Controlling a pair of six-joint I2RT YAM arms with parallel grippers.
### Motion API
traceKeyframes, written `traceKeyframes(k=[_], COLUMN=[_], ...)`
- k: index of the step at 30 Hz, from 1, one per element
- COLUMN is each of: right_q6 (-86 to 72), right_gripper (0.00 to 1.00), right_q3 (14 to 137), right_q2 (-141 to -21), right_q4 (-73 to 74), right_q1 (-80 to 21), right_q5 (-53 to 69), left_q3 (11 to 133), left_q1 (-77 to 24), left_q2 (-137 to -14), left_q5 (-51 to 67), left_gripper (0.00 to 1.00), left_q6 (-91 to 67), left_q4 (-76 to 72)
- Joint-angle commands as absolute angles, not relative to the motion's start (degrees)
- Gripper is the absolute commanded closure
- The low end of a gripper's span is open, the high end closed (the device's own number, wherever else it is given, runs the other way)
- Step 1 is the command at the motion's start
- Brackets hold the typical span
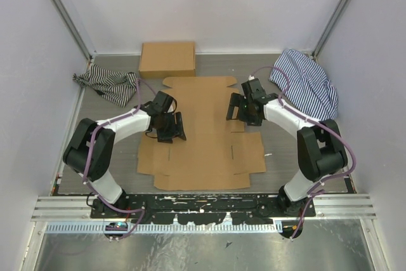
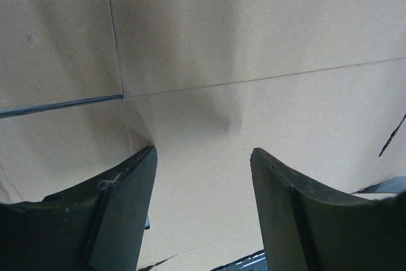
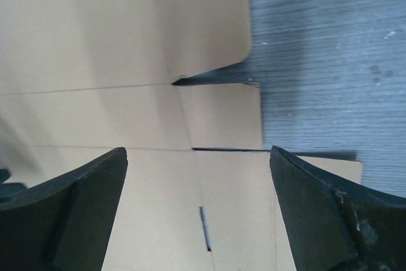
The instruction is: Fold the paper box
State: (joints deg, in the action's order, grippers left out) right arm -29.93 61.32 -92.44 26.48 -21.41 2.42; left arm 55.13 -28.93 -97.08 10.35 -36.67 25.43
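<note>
The paper box (image 1: 203,138) lies flat as a brown die-cut sheet in the middle of the table. My left gripper (image 1: 170,126) hovers over its left side, jaws open, with only bare cardboard (image 2: 209,125) and crease lines between the fingers. My right gripper (image 1: 244,109) stands over the sheet's right side, jaws wide open. Below it show a side tab (image 3: 222,112), a cut between flaps and a short slit (image 3: 204,226). Neither gripper holds anything.
A second, made-up brown cardboard box (image 1: 167,59) stands at the back, just beyond the sheet. A dark striped cloth (image 1: 109,84) lies at the back left and a blue striped cloth (image 1: 307,83) at the back right. White walls enclose the table.
</note>
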Motion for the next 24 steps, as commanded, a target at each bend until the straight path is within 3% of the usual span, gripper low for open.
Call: traceKeyframes(k=[1, 17, 24], right_q6=[-29.9, -25.3, -25.6], right_gripper=[0.0, 0.0, 0.02], right_q3=[60.6, 59.0, 56.6], right_q2=[-92.5, -99.4, -98.5], right_q4=[25.1, 18.1, 14.1], right_q1=[-21.3, -18.8, -19.1], right_q5=[-1.9, 3.0, 11.2], left_q3=[50.9, 51.1, 51.0], left_q1=[-29.1, -29.6, -29.8], left_q2=[-102.2, -102.6, -102.7], left_q5=[4.2, 4.0, 3.9], left_gripper=[0.3, 0.31, 0.31], left_q6=[-34.9, -35.2, -35.3], left_q4=[29.9, 30.8, 31.0])
